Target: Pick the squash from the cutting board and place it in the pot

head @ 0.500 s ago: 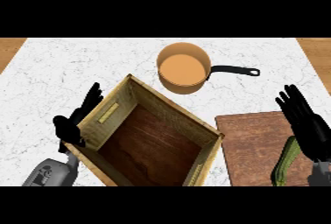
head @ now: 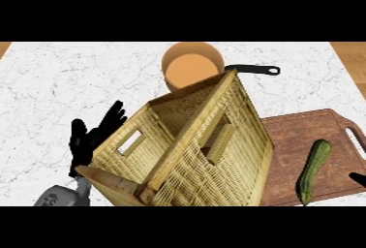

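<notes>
**Squash untouched on the board, pot not yet filled**

The squash (head: 314, 170) lies lengthwise on the cutting board (head: 300, 135) at the right side of the table (head: 57, 87), near the board's right edge, and nothing grips it. Only a dark sliver of the right hand (head: 358, 179) shows at the view's right edge, just beside the squash; I cannot tell whether it is open or closed. The left hand (head: 89, 140) is open, fingers straight, at the left wall of a tilted wicker basket (head: 193, 155) that stands between it and the board. The pot (head: 190, 68) sits at the far side, behind the basket, with nothing visible in it. In my judgement the whole task remains: grasp, lift, carry past the basket, release.
</notes>
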Tool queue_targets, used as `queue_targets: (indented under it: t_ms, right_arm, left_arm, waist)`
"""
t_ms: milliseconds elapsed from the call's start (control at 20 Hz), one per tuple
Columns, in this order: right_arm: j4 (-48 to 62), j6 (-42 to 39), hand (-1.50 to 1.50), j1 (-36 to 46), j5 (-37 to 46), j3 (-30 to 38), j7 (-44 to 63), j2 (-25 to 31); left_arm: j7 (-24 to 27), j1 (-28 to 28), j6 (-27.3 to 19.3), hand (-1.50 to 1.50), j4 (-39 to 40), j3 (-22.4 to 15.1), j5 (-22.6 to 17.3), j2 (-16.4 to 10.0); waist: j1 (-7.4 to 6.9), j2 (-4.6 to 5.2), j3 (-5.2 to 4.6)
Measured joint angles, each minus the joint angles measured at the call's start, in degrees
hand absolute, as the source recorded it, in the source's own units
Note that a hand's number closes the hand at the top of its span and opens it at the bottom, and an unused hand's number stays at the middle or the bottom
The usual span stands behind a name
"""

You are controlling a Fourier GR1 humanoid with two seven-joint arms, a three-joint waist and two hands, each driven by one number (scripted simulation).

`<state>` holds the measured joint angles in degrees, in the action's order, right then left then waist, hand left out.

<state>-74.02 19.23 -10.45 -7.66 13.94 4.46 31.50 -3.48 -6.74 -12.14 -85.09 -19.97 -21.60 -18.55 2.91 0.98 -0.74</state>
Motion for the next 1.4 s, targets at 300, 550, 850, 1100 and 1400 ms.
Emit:
queue_targets:
  t_ms: [300, 550, 850, 1100, 1400]
  right_arm:
    - [-3.81, 12.86, -1.5, -6.87, 13.61, -4.65, 14.63, 1.9]
    - [-16.06, 12.33, -1.5, -10.76, 21.81, -9.85, 32.57, 6.45]
    - [-33.45, 4.18, -1.5, -9.47, 23.67, -10.91, 54.53, 13.05]
    - [-42.52, -1.54, -1.5, -7.16, 19.52, -8.75, 63.46, 15.99]
    - [-43.76, -3.57, -1.5, -5.02, 16.24, -7.25, 66.42, 15.63]
  left_arm:
    - [-2.8, 1.25, 3.81, 0.0, -2.06, -1.86, -2.59, 0.17]
    - [-4.73, 2.74, 4.8, 0.0, -5.08, -1.98, -3.59, -0.79]
    - [-6.97, 2.21, 4.8, 0.0, -6.74, -1.15, -4.36, -1.2]
    - [-7.02, 2.51, 5.26, 0.0, -6.82, -1.3, -4.24, -0.95]
    - [-8.1, 2.05, 5.73, 0.0, -7.52, -0.66, -4.5, -1.24]
  waist:
    - [-2.06, -0.87, -0.57]
    - [-2.9, -1.04, -0.12]
    - [-3.04, -1.09, 0.18]
    - [-3.2, -1.01, 0.25]
    - [-3.94, -0.73, 0.33]
